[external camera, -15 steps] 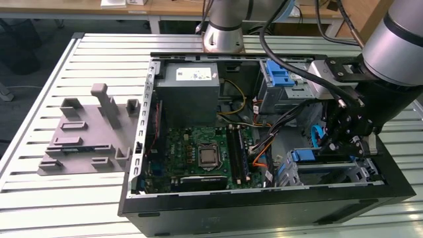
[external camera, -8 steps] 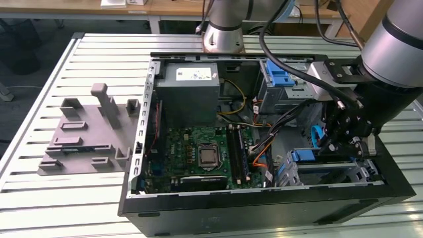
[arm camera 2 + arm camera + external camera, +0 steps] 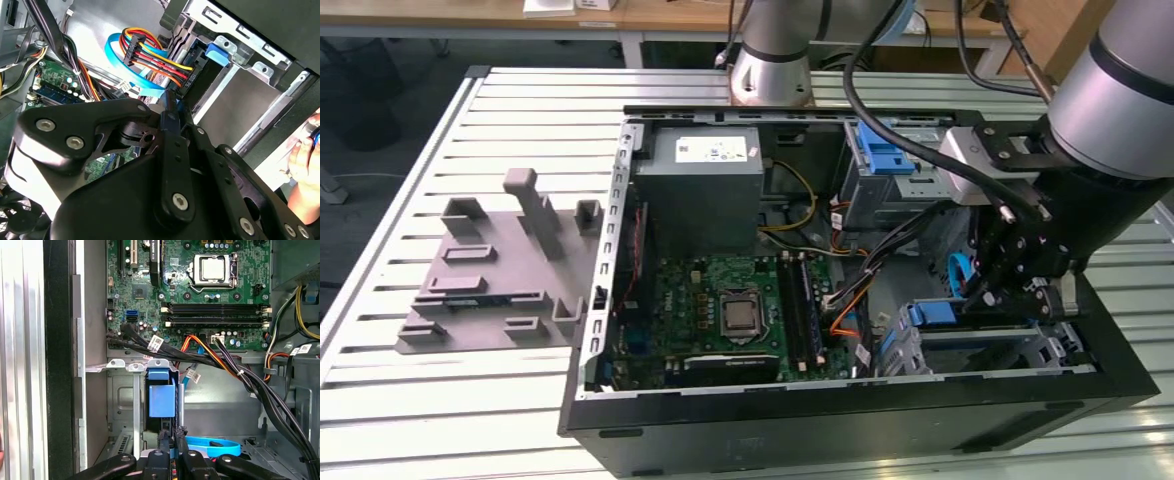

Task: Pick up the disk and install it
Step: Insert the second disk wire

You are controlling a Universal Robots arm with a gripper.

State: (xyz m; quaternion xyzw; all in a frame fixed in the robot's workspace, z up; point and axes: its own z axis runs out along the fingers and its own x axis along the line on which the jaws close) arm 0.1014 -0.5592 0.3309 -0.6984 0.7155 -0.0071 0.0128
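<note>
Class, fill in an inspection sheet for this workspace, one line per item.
Surface: slatted metal table, bearing an open computer case.
Job's things: the disk sits in the drive cage, blue rail end showing.
Clutter: grey fixture on the exterior view's left.
Grippers: gripper inside the case, right at the disk.
Cables: coloured wire bundle and blue flat cable beside the cage.
Surroundings: a person's hand near the case.

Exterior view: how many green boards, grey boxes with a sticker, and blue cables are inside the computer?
green board: 1
grey box with a sticker: 1
blue cable: 1
Total: 3
</note>
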